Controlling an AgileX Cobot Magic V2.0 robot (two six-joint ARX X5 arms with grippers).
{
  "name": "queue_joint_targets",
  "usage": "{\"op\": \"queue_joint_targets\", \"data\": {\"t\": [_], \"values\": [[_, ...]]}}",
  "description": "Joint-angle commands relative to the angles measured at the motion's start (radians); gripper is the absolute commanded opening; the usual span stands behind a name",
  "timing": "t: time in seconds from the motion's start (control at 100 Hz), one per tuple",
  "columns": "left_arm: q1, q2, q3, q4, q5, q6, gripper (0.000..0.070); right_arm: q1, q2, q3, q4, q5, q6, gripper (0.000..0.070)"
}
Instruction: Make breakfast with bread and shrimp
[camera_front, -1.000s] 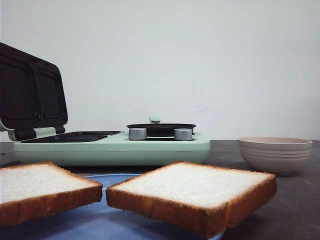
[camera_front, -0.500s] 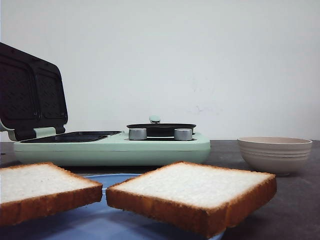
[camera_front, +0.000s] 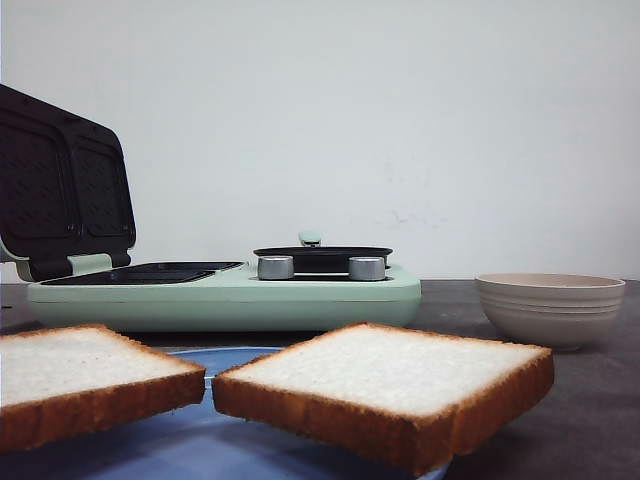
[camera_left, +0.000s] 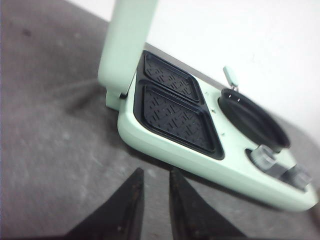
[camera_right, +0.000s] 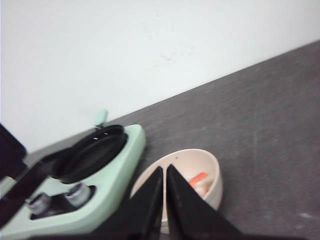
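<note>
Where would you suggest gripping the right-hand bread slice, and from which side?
I'd take the right bread slice by its crust edges, coming from above: it lies flat, partly over the blue plate, its right corner overhanging, so the tool could probably straddle that corner.

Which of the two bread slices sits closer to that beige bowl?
The right-hand slice, the one fully in the front view. It lies on the bowl's side of the blue plate, while the other slice is cut off at the picture's left edge.

Raised black-lined lid of the mint-green sandwich maker walls off its left end; grill plates open from above. Bare dark bench around the beige ribbed bowl, right side clear.
</note>
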Motion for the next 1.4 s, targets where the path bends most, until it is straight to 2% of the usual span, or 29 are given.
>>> {"op": "queue_joint_targets", "data": {"t": [0.0, 0.06, 0.16, 0.33, 0.41, 0.45, 0.49, 0.51, 0.57, 0.61, 0.63, 0.75, 0.83, 0.87, 0.97, 1.11, 1.23, 1.39], "values": [[0.000, 0.014, 0.053, 0.015, -0.003, -0.097, 0.0006, 0.000, 0.005, 0.064, 0.022, -0.001, 0.047, 0.0001], [0.001, 0.055, 0.108, 0.014, -0.013, -0.064, 0.0006, 0.000, 0.029, 0.118, 0.019, 0.009, 0.023, 0.0001], [0.001, 0.175, 0.220, 0.008, -0.004, 0.049, 0.0006, 0.000, 0.119, 0.224, 0.004, -0.002, -0.061, 0.0001], [-0.002, 0.402, 0.431, -0.089, -0.003, 0.214, 0.0007, 0.000, 0.315, 0.410, -0.123, -0.055, -0.191, 0.0001], [-0.014, 0.460, 0.494, -0.098, -0.003, 0.248, 0.0070, 0.000, 0.380, 0.467, -0.172, -0.086, -0.205, 0.0015], [-0.023, 0.472, 0.514, -0.097, -0.005, 0.254, 0.0137, 0.000, 0.406, 0.488, -0.190, -0.111, -0.207, 0.0075], [-0.031, 0.476, 0.525, -0.087, -0.005, 0.256, 0.0223, 0.000, 0.426, 0.502, -0.204, -0.137, -0.206, 0.0193], [-0.036, 0.476, 0.527, -0.076, -0.005, 0.256, 0.0275, 0.001, 0.435, 0.509, -0.213, -0.149, -0.206, 0.0277], [-0.044, 0.476, 0.527, -0.055, -0.009, 0.268, 0.0382, 0.001, 0.451, 0.518, -0.232, -0.156, -0.193, 0.0429], [-0.047, 0.476, 0.527, -0.066, -0.016, 0.282, 0.0440, 0.001, 0.458, 0.519, -0.244, -0.156, -0.183, 0.0487], [-0.047, 0.476, 0.527, -0.074, -0.021, 0.285, 0.0448, 0.001, 0.459, 0.519, -0.251, -0.156, -0.180, 0.0505], [-0.047, 0.476, 0.527, -0.135, -0.061, 0.277, 0.0447, 0.001, 0.462, 0.519, -0.290, -0.156, -0.175, 0.0511], [-0.047, 0.476, 0.527, -0.180, -0.043, 0.200, 0.0448, 0.001, 0.462, 0.519, -0.315, -0.159, -0.175, 0.0511], [-0.046, 0.485, 0.527, -0.211, 0.000, 0.148, 0.0463, 0.001, 0.462, 0.519, -0.327, -0.163, -0.175, 0.0511], [-0.045, 0.576, 0.527, -0.286, 0.122, 0.079, 0.0574, 0.007, 0.463, 0.519, -0.347, -0.166, -0.161, 0.0510], [-0.045, 0.742, 0.551, -0.356, 0.274, 0.047, 0.0592, 0.038, 0.462, 0.519, -0.340, -0.168, -0.163, 0.0510], [-0.045, 0.858, 0.629, -0.458, 0.308, 0.076, 0.0592, 0.082, 0.462, 0.519, -0.341, -0.167, -0.166, 0.0509], [-0.043, 0.980, 0.789, -0.657, 0.275, 0.233, 0.0591, 0.148, 0.462, 0.519, -0.341, -0.149, -0.189, 0.0509]]}}
